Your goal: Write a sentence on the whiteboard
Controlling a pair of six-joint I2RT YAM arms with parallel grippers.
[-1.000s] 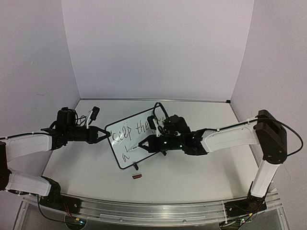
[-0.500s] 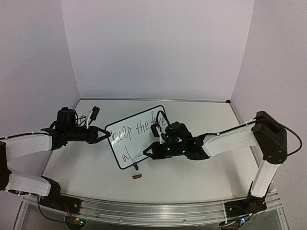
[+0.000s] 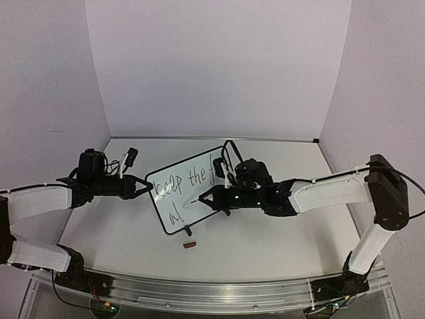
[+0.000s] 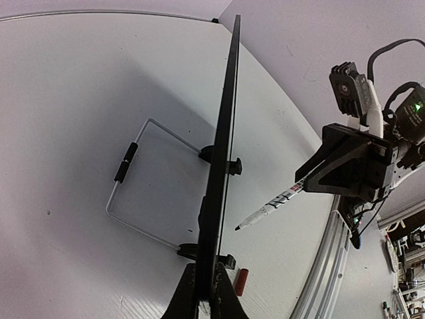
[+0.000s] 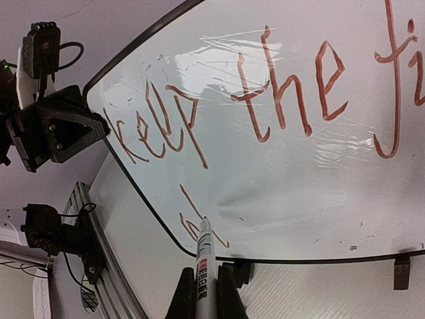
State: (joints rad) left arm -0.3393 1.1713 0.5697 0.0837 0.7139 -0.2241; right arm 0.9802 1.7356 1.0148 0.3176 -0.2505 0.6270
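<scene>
The whiteboard (image 3: pixel 189 194) stands tilted on its feet mid-table. Its sentence (image 5: pixel 265 100) reads "keep the fire" in red-brown marker, with "al" (image 5: pixel 192 222) on a second line. My left gripper (image 3: pixel 149 188) is shut on the board's left edge; the left wrist view shows the board (image 4: pixel 224 139) edge-on between the fingers (image 4: pixel 207 292). My right gripper (image 3: pixel 206 198) is shut on a marker (image 5: pixel 204 256). The marker's tip is by the "al"; in the left wrist view the marker (image 4: pixel 275 201) stands a little off the board face.
A small red marker cap (image 3: pixel 190 245) lies on the table in front of the board, also in the left wrist view (image 4: pixel 240 282). The board's wire stand (image 4: pixel 143 179) rests behind it. A metal rail (image 3: pixel 199 292) runs along the near table edge.
My right gripper dipped down and right with the marker, then came back up and slightly right. The lower line gained a stroke and now reads "al". The left arm and board have not moved.
</scene>
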